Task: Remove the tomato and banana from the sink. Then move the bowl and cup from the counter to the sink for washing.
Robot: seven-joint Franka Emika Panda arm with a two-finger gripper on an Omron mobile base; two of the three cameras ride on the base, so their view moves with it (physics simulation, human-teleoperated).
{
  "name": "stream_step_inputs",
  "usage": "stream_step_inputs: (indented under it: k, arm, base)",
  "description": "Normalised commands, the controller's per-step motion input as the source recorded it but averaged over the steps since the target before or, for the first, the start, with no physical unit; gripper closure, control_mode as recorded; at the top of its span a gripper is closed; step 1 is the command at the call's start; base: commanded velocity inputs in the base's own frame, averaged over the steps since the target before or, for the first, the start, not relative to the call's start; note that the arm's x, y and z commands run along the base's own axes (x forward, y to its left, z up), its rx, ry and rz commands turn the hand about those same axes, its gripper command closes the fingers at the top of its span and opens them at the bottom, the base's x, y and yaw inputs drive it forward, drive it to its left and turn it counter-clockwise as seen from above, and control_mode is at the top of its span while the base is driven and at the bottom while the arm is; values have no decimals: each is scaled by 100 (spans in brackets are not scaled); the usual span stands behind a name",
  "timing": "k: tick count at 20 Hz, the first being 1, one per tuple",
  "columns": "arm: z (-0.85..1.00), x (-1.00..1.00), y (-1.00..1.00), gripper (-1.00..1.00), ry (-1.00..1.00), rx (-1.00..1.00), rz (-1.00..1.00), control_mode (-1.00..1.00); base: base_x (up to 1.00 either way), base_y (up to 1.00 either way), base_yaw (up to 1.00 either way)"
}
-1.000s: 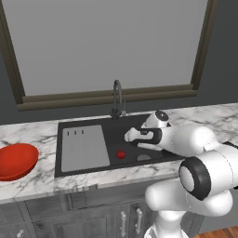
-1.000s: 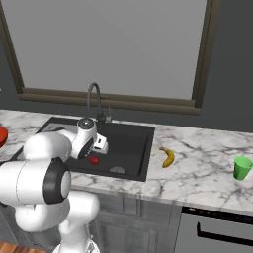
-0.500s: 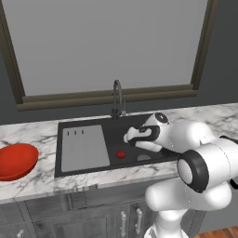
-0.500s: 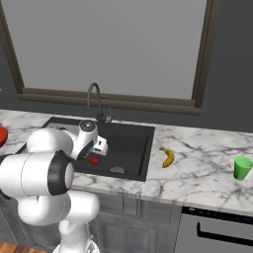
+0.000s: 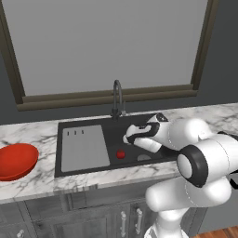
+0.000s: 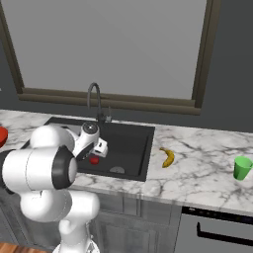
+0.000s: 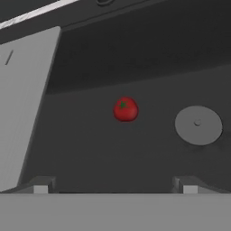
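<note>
I am hanging over the sink [image 5: 83, 148] with my gripper [image 7: 115, 182] spread as wide as it goes and holding nothing, and the step in hand, as I judge it, is fetching the tomato [image 7: 125, 108] off the dark basin floor. In the hand view it lies ahead of my fingertips [image 7: 40, 184], roughly centred between them and well apart from them, with the round drain [image 7: 198, 125] off to its right. To do this well I should come down straight, keep the tomato midway between the jaws, and close gently on its widest part, since a small glossy ball will likely roll if one finger nudges it first (the flat floor gives it nothing to stop against). I should also stay clear of the basin wall and the faucet [image 5: 117, 95] at the far edge on the way up. Counting from left to right: one bowl [image 5: 16, 160] on the counter [image 6: 207, 178] at the far left, one grey drainboard panel [image 5: 83, 148] in the left part of the sink, one tomato [image 5: 121, 154] just right of that panel, one drain, then one banana [image 6: 168, 157] lying on the marble just right of the basin (so already out of it), and one green cup [image 6: 242, 168] standing upright far right.
</note>
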Motion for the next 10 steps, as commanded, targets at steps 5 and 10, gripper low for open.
stream_step_inputs:
  k: [5,10]
  arm:
    - [-7,2,1,-100,0,7,0,-100]
    - [-8,3,0,-100,0,3,0,-100]
  base:
    - [0,0,0]
    - [0,0,0]
